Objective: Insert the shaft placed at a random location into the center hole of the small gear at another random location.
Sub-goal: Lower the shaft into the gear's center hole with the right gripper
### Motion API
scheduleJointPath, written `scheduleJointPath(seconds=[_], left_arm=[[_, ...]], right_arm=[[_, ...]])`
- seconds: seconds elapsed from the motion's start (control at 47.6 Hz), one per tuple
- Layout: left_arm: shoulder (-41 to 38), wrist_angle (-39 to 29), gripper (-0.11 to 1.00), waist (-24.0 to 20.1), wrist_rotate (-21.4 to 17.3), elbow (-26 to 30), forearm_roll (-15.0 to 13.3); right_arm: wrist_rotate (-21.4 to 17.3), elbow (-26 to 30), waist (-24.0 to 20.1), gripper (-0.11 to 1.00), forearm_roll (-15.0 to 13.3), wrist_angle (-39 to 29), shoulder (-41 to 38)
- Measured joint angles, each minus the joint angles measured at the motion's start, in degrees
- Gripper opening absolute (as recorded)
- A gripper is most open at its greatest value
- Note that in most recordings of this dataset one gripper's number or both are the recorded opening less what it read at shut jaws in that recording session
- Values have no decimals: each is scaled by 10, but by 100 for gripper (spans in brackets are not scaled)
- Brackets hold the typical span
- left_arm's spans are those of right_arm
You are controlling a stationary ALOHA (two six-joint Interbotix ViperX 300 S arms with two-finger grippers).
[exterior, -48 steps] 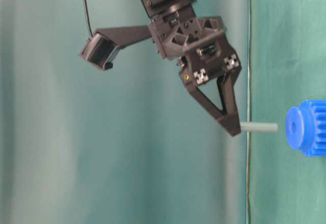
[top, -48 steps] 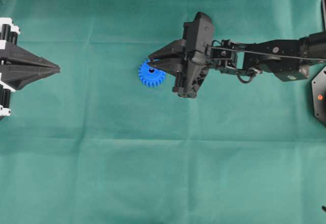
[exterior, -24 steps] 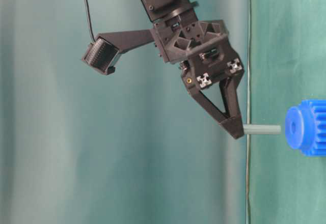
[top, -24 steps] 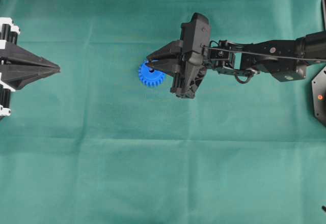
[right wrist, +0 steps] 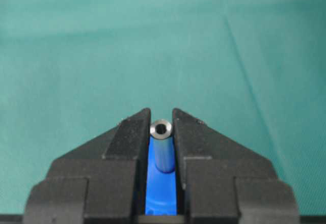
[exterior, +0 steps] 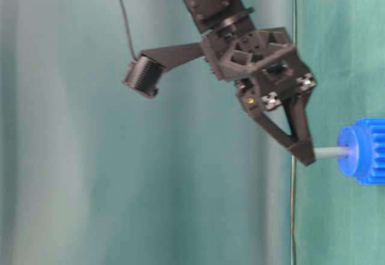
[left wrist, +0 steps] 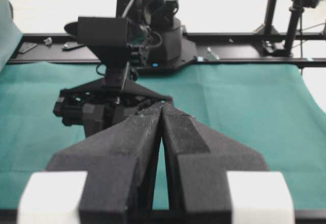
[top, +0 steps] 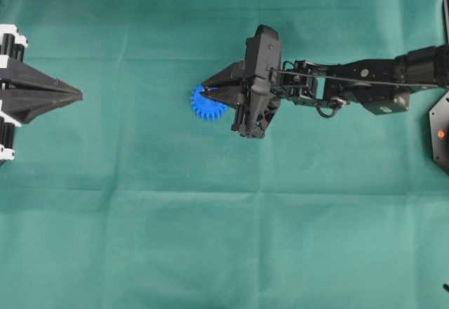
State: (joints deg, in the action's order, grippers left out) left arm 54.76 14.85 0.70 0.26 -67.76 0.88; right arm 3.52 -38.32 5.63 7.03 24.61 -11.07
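Green cloth [top: 210,239], silvery shaft [exterior: 329,152] meeting blue gear [exterior: 363,150]

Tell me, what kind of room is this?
Probably a robot lab workbench. A green cloth covers the table, two black robot arms face each other across it, and camera stands stand behind. The right hand holds a metal shaft at a blue gear.
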Motion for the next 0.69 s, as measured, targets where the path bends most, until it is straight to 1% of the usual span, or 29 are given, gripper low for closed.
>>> scheduleJointPath(seconds=[0.42, 0.693], left_arm=[[0, 0, 0, 0, 0, 0, 0], [0, 0, 0, 0, 0, 0, 0]], right_arm=[[0, 0, 1, 13, 1, 2, -11], [0, 4, 1, 13, 2, 2, -34]])
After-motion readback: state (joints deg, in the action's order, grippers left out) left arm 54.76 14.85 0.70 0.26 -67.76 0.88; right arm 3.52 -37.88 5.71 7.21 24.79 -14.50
